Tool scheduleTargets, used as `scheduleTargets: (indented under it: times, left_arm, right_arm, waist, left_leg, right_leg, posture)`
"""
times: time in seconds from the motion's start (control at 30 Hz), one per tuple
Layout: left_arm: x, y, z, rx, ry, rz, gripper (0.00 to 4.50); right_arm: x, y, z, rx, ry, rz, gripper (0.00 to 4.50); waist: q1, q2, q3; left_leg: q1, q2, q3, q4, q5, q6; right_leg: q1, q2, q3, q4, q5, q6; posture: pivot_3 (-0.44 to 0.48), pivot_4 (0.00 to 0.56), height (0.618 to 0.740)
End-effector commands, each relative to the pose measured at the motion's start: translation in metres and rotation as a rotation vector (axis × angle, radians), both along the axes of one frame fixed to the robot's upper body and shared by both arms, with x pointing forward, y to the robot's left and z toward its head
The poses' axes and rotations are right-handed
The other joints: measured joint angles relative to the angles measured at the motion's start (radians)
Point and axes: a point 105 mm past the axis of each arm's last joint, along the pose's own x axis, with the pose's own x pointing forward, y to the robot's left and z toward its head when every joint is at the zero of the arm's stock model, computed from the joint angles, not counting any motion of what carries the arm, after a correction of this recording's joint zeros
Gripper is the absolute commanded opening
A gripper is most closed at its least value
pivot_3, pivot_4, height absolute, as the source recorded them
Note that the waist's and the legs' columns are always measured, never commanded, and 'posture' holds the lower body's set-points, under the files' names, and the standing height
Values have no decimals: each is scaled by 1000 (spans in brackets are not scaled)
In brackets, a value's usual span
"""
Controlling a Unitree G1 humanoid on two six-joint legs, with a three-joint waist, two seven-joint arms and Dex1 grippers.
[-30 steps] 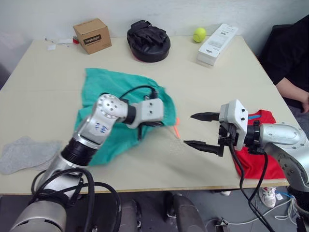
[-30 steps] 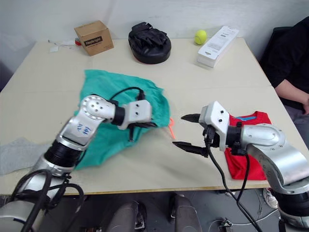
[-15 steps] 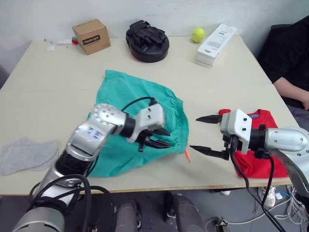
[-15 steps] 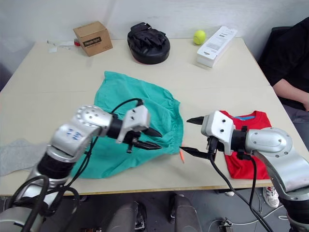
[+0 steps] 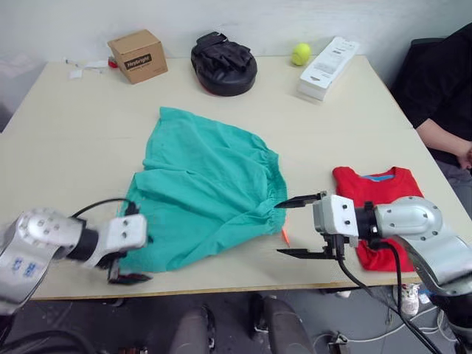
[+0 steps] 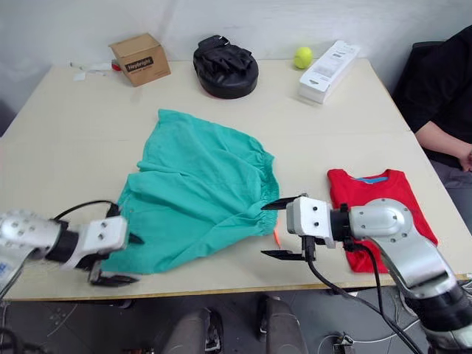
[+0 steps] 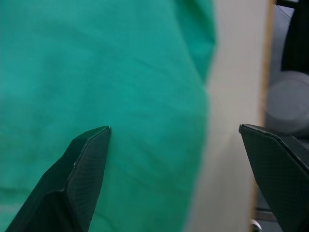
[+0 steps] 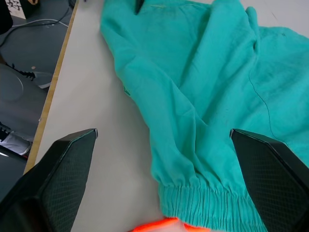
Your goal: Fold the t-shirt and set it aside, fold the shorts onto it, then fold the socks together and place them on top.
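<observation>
Shorts (image 5: pixel 203 188) lie spread mid-worktop (image 5: pixel 66 133), tee (image 5: pixel 380 210) folded at right. We see the left gripper (image 5: pixel 133 254) released at their near-left corner, the right gripper (image 5: pixel 299 226) released by the waistband.

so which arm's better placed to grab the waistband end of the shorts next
Right. The right pincer is open and sits just beside the gathered waistband and orange drawstring of the shorts. The left pincer is at the opposite, hem corner.
</observation>
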Motion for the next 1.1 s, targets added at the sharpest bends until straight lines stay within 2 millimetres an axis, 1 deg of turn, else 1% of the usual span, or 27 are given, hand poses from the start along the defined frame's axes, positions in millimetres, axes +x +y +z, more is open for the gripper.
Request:
scheduleTargets:
  times: [0.03, 0.17, 0.27, 0.37, 0.47, 0.53, 0.67, 0.8, 0.83, 0.93, 1.0, 1.03, 1.1]
  left_arm:
    - [-13, -1, 14, 21, -90, 21, 4480]
    - [-24, 1, 7, 69, -126, 49, 4480]
    - [-25, 1, 7, 69, -148, 69, 4480]
    - [-27, 1, -2, 51, -151, 95, 4480]
    - [-29, 8, -7, 65, -153, 116, 4480]
    - [-26, 15, -12, 85, -172, 129, 4480]
    - [-14, 27, -23, 108, -215, 151, 4480]
    - [-1, 32, -27, 114, -252, 152, 4480]
    - [2, 34, -28, 113, -259, 160, 4480]
    - [10, 41, -32, 130, -272, 166, 4480]
    - [15, 43, -35, 127, -278, 173, 4097]
    - [18, 43, -35, 119, -281, 173, 3954]
    - [23, 42, -35, 114, -291, 169, 3609]
  right_arm:
    - [4, 0, -4, -42, -53, 65, 4500]
    - [10, 0, -13, -90, -94, 115, 4500]
    - [15, -1, -13, -111, -132, 123, 4500]
    - [17, -9, -23, -160, -167, 129, 4500]
    - [20, -9, -23, -153, -194, 122, 4500]
    - [23, -7, -23, -139, -210, 106, 4500]
    - [26, -4, -29, -143, -233, 94, 4500]
    - [31, 0, -34, -136, -231, 70, 4500]
    - [33, 1, -35, -136, -232, 63, 4500]
    - [37, 2, -40, -165, -258, 63, 4500]
    - [41, 4, -42, -175, -272, 56, 4500]
    - [44, 5, -43, -174, -275, 49, 4500]
    - [48, 5, -45, -174, -276, 31, 4095]
  waist:
    - [-1, 0, 0]
    - [-3, 0, 0]
    - [-5, 0, 0]
    - [-5, 0, 0]
    - [-6, 0, 0]
    - [-6, 0, 0]
    - [-6, 0, 0]
    - [6, 6, -2]
    - [10, 7, -2]
    - [24, 12, -4]
    - [28, 15, -4]
    - [31, 20, -6]
    - [40, 25, -7]
  left_leg:
    - [0, 0, 0, 0, 0, 0]
    - [0, 0, 0, 0, 0, 0]
    - [1, 0, 0, 0, 0, 0]
    - [1, 0, 0, -1, 0, 0]
    - [1, 1, 0, -1, -1, 0]
    - [1, 1, 0, -1, -1, 0]
    - [2, 1, 0, -1, -1, 0]
    - [4, 0, -1, -2, -2, 2]
    - [5, 0, -1, -2, -4, 5]
    - [7, -1, -2, -1, -3, 7]
    - [9, 0, -2, -1, -2, 7]
    - [11, 0, -2, -2, -2, 7]
    - [14, 0, -1, -3, -2, 4]
  right_leg:
    - [0, 0, 0, 0, 0, 0]
    - [1, 0, -1, -1, 0, 0]
    - [1, 1, 0, 0, 0, 0]
    - [1, 1, 0, 0, 0, 0]
    - [1, 1, 0, -1, 0, 0]
    - [1, 1, 0, -1, 0, 0]
    - [1, 1, 0, 0, 0, -1]
    - [4, -2, -2, 0, 0, -1]
    - [5, -2, -2, 0, 0, -1]
    - [7, -3, -3, 0, 0, -1]
    - [10, -4, -5, -1, 0, -1]
    - [13, -5, -6, -1, 0, -1]
    - [15, -5, -5, -2, 0, -1]
  posture:
    - [0, 150, 740]
    - [0, 150, 740]
    - [0, 150, 740]
    - [0, 150, 740]
    - [0, 150, 740]
    - [0, 150, 740]
    - [0, 150, 740]
    - [0, 150, 740]
    - [0, 150, 740]
    - [0, 150, 740]
    - [0, 150, 740]
    - [0, 150, 740]
    - [0, 150, 740]
